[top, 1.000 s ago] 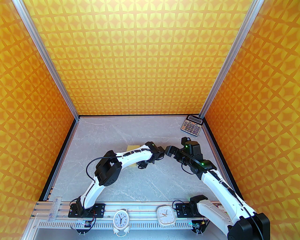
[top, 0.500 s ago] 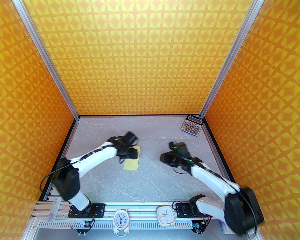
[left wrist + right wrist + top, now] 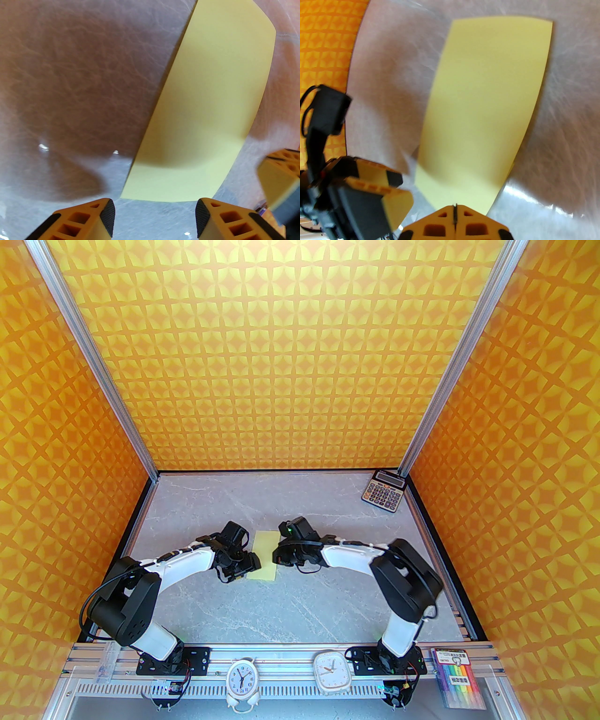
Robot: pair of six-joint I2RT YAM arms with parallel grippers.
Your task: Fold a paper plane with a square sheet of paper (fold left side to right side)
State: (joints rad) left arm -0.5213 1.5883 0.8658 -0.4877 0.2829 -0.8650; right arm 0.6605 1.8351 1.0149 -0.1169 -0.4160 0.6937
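Back beside the folded paper (image 3: 485,105): right claw (image 3: 454,207) now shut, left claw (image 3: 154,211) half-open, empty. Crease-pressing probably next.

Crowded at mid-table: left fingers (image 3: 93,220) spread just off the near-left corner of the folded sheet of paper (image 3: 263,551), right fingers (image 3: 445,222) pressed together at its right edge. Little room between them, save straight above the paper. Open table (image 3: 290,615) in front, from the paper to the near rail (image 3: 281,655), flanked by the left arm (image 3: 178,563) and right arm (image 3: 356,556). Open as well behind the paper, back to the far wall (image 3: 281,380). Far right corner taken by a calculator (image 3: 383,491). Hemmed left and right by side walls (image 3: 56,474). Along the near rail, off the table: a round clock (image 3: 242,678), a square clock (image 3: 332,670), a marker pack (image 3: 460,680).
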